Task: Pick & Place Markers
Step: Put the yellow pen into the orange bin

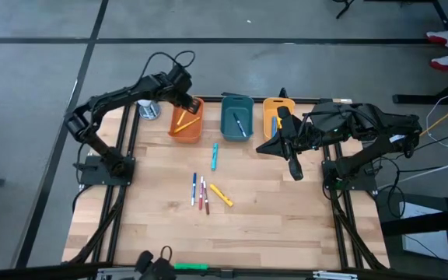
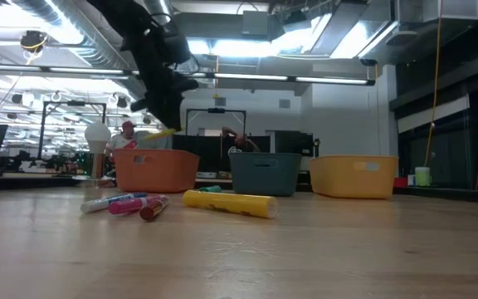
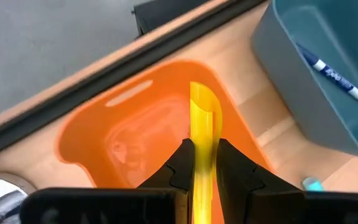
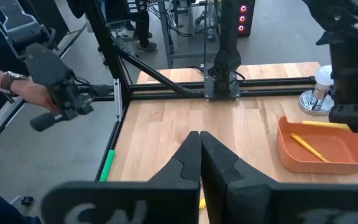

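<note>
My left gripper [image 1: 192, 106] hangs over the orange bin [image 1: 186, 127], shut on a yellow marker [image 3: 204, 118]. One yellow marker [image 4: 306, 146] lies inside that bin. The teal bin [image 1: 237, 117] holds a white-bodied marker [image 3: 335, 75], and the yellow bin [image 1: 277, 117] a blue one. Loose on the table lie a teal marker [image 1: 215, 155], a blue one [image 1: 194, 189], a red and a brown one [image 1: 204, 198], and a yellow one [image 1: 222, 194]. My right gripper [image 4: 200, 155] waits shut, high over the table's right half. My left gripper pinches the yellow marker's barrel [image 3: 202, 163] between its two fingers. The fingers slant down from the table's far left side and lie across the marker. The marker's free end [image 3: 204, 99] sticks out past the fingertips, clear above the orange bin's inside.
The three bins stand in a row along the far edge. A silver lamp base [image 1: 148, 109] stands left of the orange bin. A bright green stick [image 1: 190, 267] lies at the near edge. A person's hand [image 4: 33, 93] holds a control handle beyond the table's near left side.
</note>
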